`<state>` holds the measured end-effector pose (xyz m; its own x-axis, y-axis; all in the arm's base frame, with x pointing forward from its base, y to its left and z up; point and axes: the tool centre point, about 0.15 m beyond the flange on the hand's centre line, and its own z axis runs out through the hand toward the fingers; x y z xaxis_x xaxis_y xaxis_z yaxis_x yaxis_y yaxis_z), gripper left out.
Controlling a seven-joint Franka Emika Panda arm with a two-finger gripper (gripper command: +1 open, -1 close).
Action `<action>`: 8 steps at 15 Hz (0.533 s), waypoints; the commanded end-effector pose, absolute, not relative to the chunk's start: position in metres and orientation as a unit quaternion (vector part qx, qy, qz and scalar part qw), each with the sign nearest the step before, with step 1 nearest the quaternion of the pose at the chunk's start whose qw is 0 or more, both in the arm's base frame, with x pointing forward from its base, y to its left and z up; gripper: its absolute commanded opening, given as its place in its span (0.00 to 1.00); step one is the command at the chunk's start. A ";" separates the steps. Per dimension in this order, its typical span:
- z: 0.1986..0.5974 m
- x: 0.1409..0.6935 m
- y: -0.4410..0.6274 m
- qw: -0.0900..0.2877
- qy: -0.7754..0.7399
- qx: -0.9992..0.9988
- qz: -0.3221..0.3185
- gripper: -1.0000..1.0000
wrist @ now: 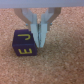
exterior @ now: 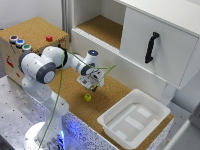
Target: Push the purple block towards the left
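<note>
In the wrist view the purple block (wrist: 23,44), with yellow letters on its faces, rests on the cork surface. My gripper (wrist: 39,42) stands right beside it, its two pale fingers (wrist: 33,27) drawn together with nothing between them and their tips clear of the block. In the exterior view the gripper (exterior: 93,88) hangs low over the cork board (exterior: 107,92), just above a small yellowish object (exterior: 88,97) that seems to be the block.
A white plastic bin (exterior: 134,118) sits at the exterior view's right end of the board. A white cabinet (exterior: 150,45) with a black handle (exterior: 151,47) stands behind. A cork box with coloured buttons (exterior: 30,37) is at the exterior view's left.
</note>
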<state>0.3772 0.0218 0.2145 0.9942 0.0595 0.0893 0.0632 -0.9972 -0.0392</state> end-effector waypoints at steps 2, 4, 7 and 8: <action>0.207 0.389 0.070 0.005 -0.033 -0.999 -0.011 0.00; 0.204 0.390 0.081 0.025 -0.030 -0.999 -0.005 0.00; 0.200 0.395 0.100 0.042 -0.026 -0.999 -0.005 0.00; 0.200 0.396 0.107 0.041 -0.025 -0.999 -0.003 0.00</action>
